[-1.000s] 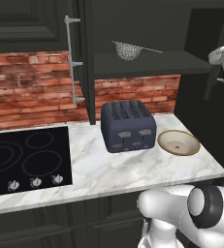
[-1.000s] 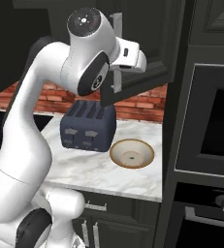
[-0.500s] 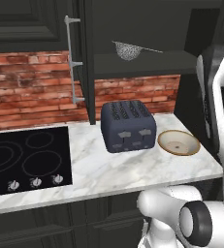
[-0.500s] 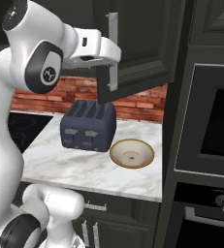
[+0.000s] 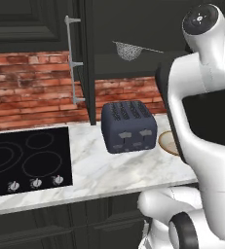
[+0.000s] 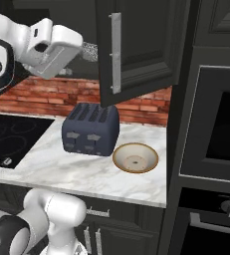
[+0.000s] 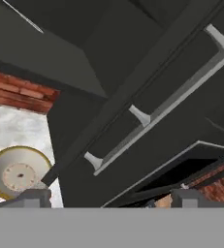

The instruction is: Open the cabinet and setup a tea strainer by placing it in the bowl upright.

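Cabinet [image 6: 136, 45] doors hang wide open above the counter [image 6: 86, 169]. One door with its long silver handle [image 6: 115, 52] swings out over the bowl [image 6: 135, 157], and the other door's handle [image 5: 71, 61] shows up in the left view. On the shelf inside sits the little tea strainer [image 5: 128, 50], its thin handle pointing to the right. The tan bowl rests on the counter just beside the dark toaster [image 6: 90, 130]. My fingers [image 7: 33, 196] are spread wide and hold nothing. They are close to the open door, and I can see the bowl down below.
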### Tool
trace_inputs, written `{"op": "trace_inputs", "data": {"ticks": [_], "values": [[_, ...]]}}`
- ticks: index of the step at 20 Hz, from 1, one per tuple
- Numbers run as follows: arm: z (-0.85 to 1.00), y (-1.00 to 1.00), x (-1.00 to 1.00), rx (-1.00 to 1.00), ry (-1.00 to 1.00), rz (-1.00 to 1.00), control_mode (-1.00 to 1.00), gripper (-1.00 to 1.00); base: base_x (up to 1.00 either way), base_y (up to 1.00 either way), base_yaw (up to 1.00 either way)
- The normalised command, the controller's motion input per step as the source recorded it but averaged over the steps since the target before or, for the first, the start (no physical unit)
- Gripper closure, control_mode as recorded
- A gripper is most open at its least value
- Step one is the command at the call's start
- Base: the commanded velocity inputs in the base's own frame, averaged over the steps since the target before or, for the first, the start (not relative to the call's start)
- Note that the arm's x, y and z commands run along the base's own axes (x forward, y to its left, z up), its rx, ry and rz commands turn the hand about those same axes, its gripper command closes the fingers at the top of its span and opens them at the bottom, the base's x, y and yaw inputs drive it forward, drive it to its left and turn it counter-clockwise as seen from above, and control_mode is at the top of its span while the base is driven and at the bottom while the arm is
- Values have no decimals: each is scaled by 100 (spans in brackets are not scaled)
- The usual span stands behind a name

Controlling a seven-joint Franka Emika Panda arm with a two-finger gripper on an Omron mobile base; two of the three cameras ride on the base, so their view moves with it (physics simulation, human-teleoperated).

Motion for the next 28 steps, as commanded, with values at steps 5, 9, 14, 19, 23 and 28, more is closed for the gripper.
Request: {"op": "trace_inputs", "data": {"ticks": [5, 9, 14, 19, 23, 28], "values": [[-5, 16, 26, -31, 31, -10, -100, -100, 0, 0, 0], [-18, -2, 55, -24, 35, -7, -100, -100, 0, 0, 0], [-43, -8, 65, -21, 23, -3, -100, -100, 0, 0, 0], [-7, -31, 50, -16, 18, -4, -100, -100, 0, 0, 0], [0, -52, 49, -12, 27, -10, -100, -100, 0, 0, 0], [0, -49, 17, -8, 24, -15, -100, -100, 0, 0, 0]]}}
